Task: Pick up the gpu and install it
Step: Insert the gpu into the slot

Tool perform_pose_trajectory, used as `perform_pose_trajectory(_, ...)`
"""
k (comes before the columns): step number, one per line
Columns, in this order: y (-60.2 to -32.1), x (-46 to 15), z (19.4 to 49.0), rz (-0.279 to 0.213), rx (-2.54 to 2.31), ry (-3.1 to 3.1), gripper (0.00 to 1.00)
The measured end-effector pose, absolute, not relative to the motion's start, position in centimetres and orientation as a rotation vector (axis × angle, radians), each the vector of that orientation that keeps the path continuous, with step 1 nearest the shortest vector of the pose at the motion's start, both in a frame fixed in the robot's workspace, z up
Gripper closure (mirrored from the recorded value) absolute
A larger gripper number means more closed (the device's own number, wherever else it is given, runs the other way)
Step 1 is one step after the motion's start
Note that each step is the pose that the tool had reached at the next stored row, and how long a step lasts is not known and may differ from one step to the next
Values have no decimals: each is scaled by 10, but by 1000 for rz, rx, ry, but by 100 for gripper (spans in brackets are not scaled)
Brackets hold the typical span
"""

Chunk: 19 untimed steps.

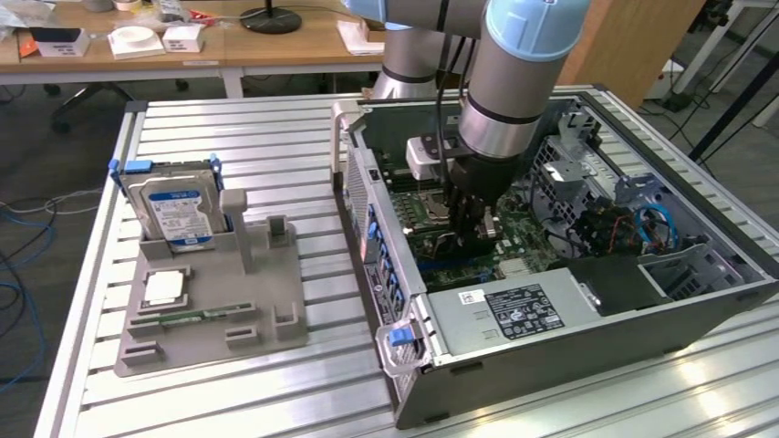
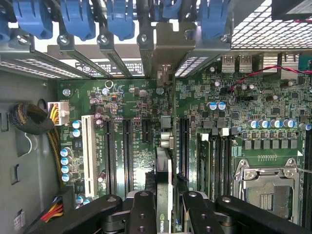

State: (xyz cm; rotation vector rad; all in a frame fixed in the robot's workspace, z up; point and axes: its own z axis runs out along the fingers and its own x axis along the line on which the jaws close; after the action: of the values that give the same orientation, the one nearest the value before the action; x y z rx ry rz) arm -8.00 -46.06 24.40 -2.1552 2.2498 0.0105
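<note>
My gripper reaches down into the open computer case, over the green motherboard. Its two black fingers are shut on the gpu, a thin dark card seen edge-on in the wrist view. The card stands upright between two black expansion slots, running along them. Its grey metal bracket is up against the case's rear slot openings, under the row of blue latches. In the exterior view the gpu is a dark shape below the fingers, low against the board.
A grey fixture at the exterior view's left holds a silver hard drive, a square chip and a green memory stick. Inside the case are a power supply, a CPU socket, a drive cage and cables.
</note>
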Motion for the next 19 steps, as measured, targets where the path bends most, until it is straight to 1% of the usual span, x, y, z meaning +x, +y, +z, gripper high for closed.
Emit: perform_pose_trajectory(19,-462,-80,244,11,-2183,2225,74)
